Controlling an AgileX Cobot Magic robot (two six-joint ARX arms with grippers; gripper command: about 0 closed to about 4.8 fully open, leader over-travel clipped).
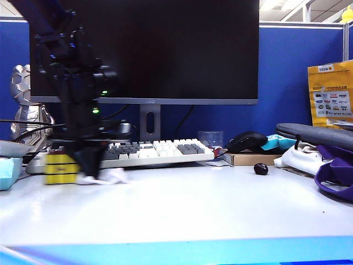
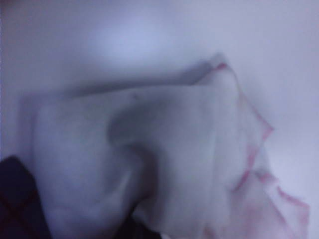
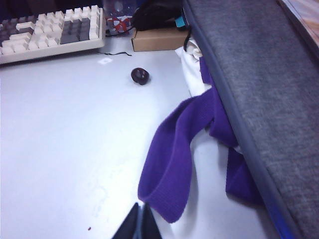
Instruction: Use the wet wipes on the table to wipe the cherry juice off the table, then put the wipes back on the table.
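Item: the wet wipes (image 2: 164, 164), a crumpled white sheet with pink-stained edges, lying bunched on the table (image 1: 182, 212) at about nine o'clock of the exterior view, just in front of the keyboard (image 1: 149, 152) and touching the yellow Rubik's cube (image 1: 59, 168). Cherry juice: showing only as pink staining along the sheet's edges, plus one tiny dark speck (image 3: 89, 228) on the bare top in the right wrist view; no clear smear is showing beside the wipes.

Handling, as a judgement: the wiping stroke is probably under way. It is going best with the sheet kept flat under even downward pressure, swept in short overlapping passes, steering clear of the cube and keyboard so neither is being dragged.

Left gripper (image 1: 88, 165): pointing down onto the wipes at nine o'clock, jaws nearly closed and appearing to be pinching the sheet; the pinch itself is blurred.

Right gripper (image 3: 139, 224): hovering at about four o'clock, well apart from the wipes, fingertips together and carrying nothing, beside the purple strap (image 3: 174, 164); the cherry (image 1: 261, 169) is sitting beyond.
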